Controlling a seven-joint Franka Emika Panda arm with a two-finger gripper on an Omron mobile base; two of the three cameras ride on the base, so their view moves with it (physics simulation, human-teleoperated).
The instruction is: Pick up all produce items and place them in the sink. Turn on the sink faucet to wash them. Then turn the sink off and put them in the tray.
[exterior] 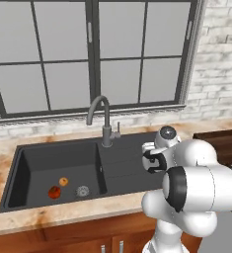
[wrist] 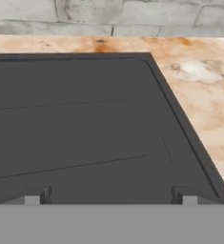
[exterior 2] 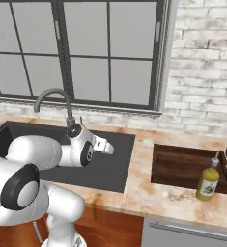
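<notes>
Left base view shows the dark sink (exterior: 63, 148) set into the mottled orange-tan counter (exterior: 4, 153), with both produce items lying on the floor of the deep basin: the red tomato-like ball (exterior: 54, 192) at the front and the smaller orange-tan ball (exterior: 63, 181) just behind it, the two near each other but apart. The round metal drain (exterior: 82, 190) sits just to their right. The gripper (exterior: 148, 160) hangs over the flat drainboard section on the right of the sink, well apart from both items, with the basin's dividing wall between them. The hand view shows the two finger tips (wrist: 37, 196) spread wide with nothing between them, aimed down at the bare drainboard (wrist: 85, 124) and its far right corner, where the counter (wrist: 199, 86) begins. The gooseneck sink faucet (exterior: 102, 118) stands at the back rim of the sink, between basin and drainboard, its spout arching left toward the basin and its small side lever (exterior: 117, 131) sticking out on the right; no water is visible. In the right base view the gripper (exterior 2: 106, 146) points right over the drainboard, and the dark brown wooden tray (exterior 2: 177, 166) lies further right on the counter, well apart from it. A yellow-green squeeze bottle (exterior 2: 208, 181) stands at the tray's front right edge. A grey-framed window (exterior: 93, 54) and a whitewashed brick wall (exterior 2: 202, 67) run behind the counter.
</notes>
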